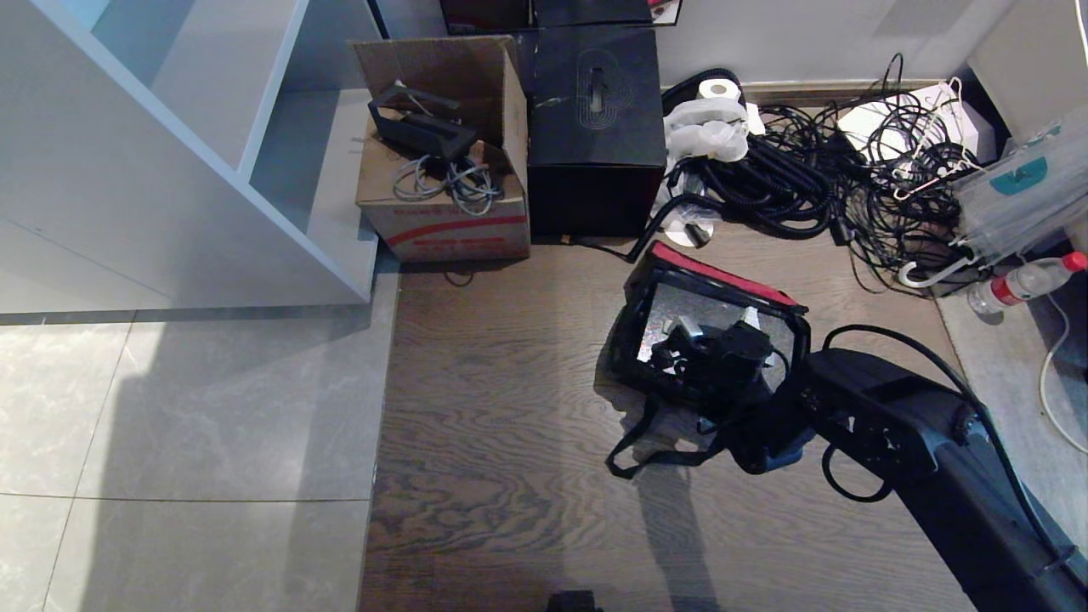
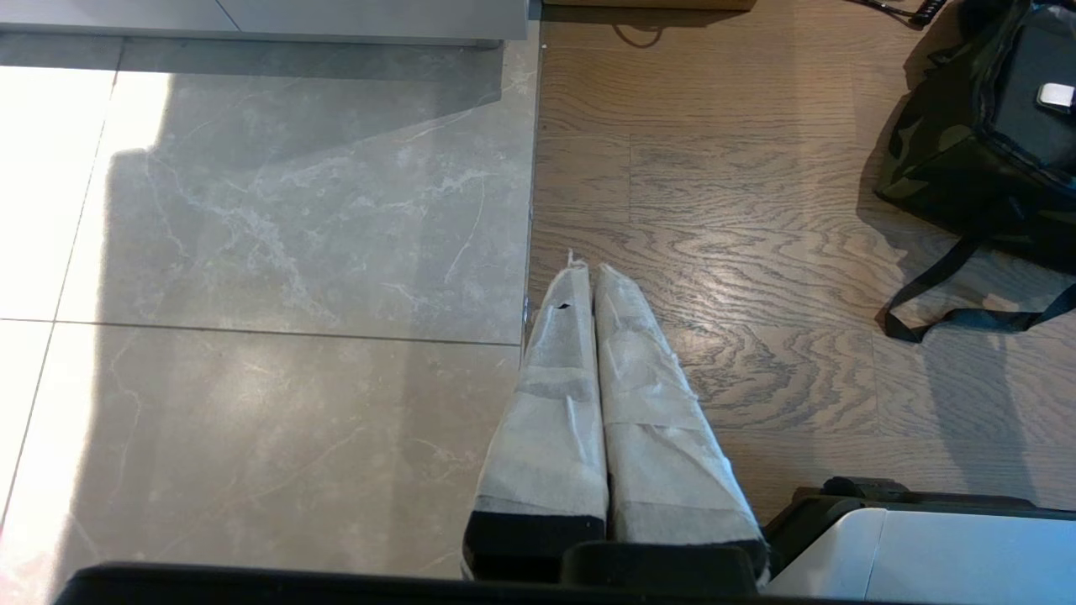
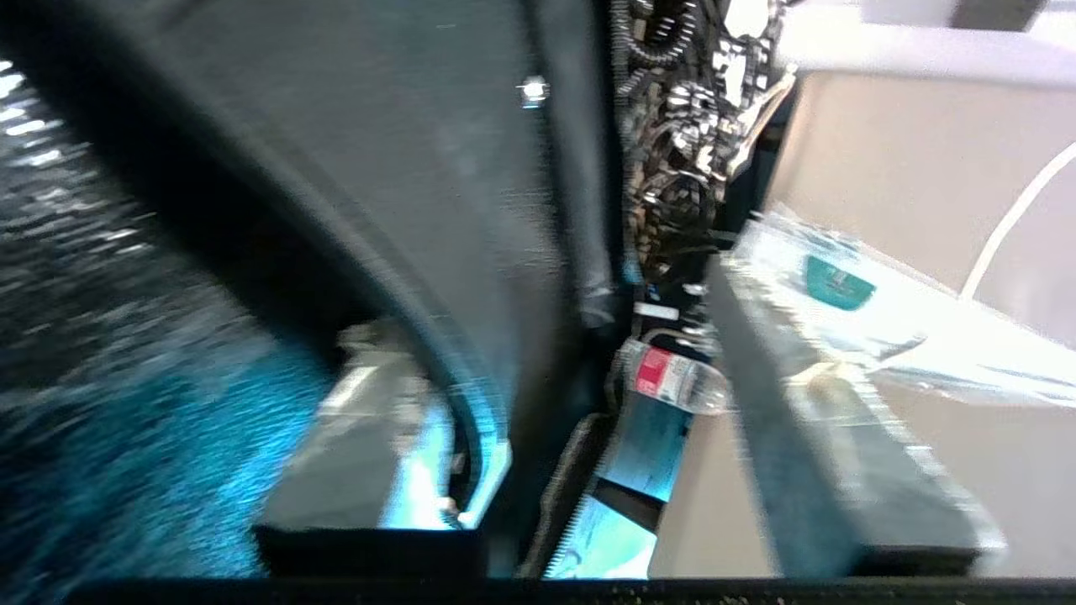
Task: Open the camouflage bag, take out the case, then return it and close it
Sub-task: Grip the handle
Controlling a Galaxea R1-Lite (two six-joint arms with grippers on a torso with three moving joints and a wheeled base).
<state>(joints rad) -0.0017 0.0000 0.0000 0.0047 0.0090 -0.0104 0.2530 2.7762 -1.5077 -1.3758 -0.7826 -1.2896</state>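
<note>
Right now the right gripper's fingers (image 3: 395,437) straddle a dark curved edge, one pale finger on each side of it, part-way closed; whether they have actually pinched it I cannot tell, since that view is smeared. Judging from the head view, the right gripper (image 1: 710,357) is down inside the mouth of the camouflage bag (image 1: 705,340), which lies open on the wooden floor (image 1: 493,408), its red-trimmed flap (image 1: 722,276) thrown back toward the black box (image 1: 595,127).

To do this step well, I would have the fingers settle squarely on the rim of whatever sits inside before lifting, then draw it straight up out of the opening so the soft walls and the loose black strap (image 1: 654,442) on the near side of the bag do not drag along.

Inside the bag shows a silvery lining and a dark object, likely the case, though the gripper hides most of it. Left of the black box, a cardboard carton (image 1: 442,212) holds grey cables and a dark bracket.

Well to the left of the bag, the left gripper (image 2: 593,286) hangs parked over the floor, its wrapped fingers pressed together on nothing.
</note>
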